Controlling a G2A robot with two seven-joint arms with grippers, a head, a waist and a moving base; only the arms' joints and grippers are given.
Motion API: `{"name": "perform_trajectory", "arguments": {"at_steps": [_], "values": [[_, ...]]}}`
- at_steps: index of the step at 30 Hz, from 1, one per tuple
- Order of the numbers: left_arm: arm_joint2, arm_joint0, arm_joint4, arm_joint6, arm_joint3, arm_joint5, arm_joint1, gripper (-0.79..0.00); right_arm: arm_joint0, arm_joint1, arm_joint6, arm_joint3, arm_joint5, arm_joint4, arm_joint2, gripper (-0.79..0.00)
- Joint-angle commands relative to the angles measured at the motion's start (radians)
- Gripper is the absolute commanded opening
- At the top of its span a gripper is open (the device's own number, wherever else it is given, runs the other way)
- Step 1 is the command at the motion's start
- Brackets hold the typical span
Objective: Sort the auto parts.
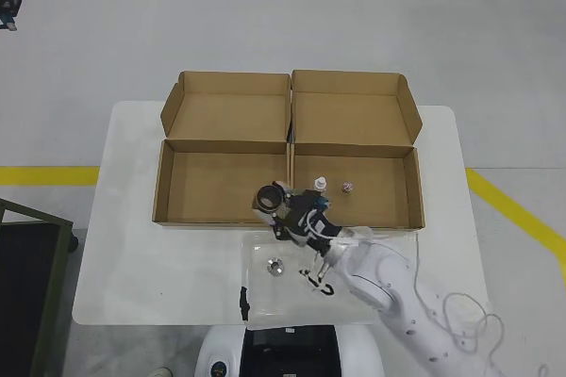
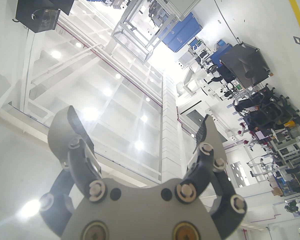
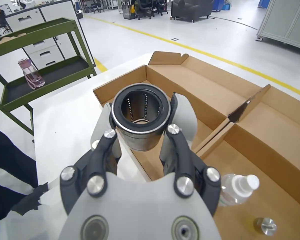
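Bearing (image 3: 137,136) up over left box (image 1: 208,184), at its near corner beside right box (image 1: 382,203), hole facing up, pinched tight by right gripper (image 3: 142,112). Best to slide a bit further in, go down slowly, keep straight, and let go only when low inside, so no bump or roll. Bottle (image 3: 236,188) and knob (image 3: 265,226) just past left box, in right box. Left gripper (image 2: 138,116) spread wide, holding nothing.

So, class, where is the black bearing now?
In the top view, the bearing sits in the right gripper, over the near right corner of the left cardboard box.
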Motion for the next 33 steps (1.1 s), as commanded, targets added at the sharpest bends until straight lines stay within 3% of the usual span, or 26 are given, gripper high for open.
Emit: {"name": "perform_trajectory", "arguments": {"at_steps": [1, 19, 33], "values": [[0.000, 0.000, 0.000, 0.000, 0.000, 0.000, 0.000, 0.000, 0.031, -0.010, 0.017, 0.026, 0.020, -0.003, -0.029, -0.785], [0.000, 0.000, 0.000, 0.000, 0.000, 0.000, 0.000, 0.000, 0.293, -0.116, 0.159, 0.272, 0.102, -0.034, -0.227, -0.785], [0.000, 0.000, 0.000, 0.000, 0.000, 0.000, 0.000, 0.000, 0.410, -0.194, 0.237, 0.458, 0.121, -0.015, -0.305, -0.785]]}}
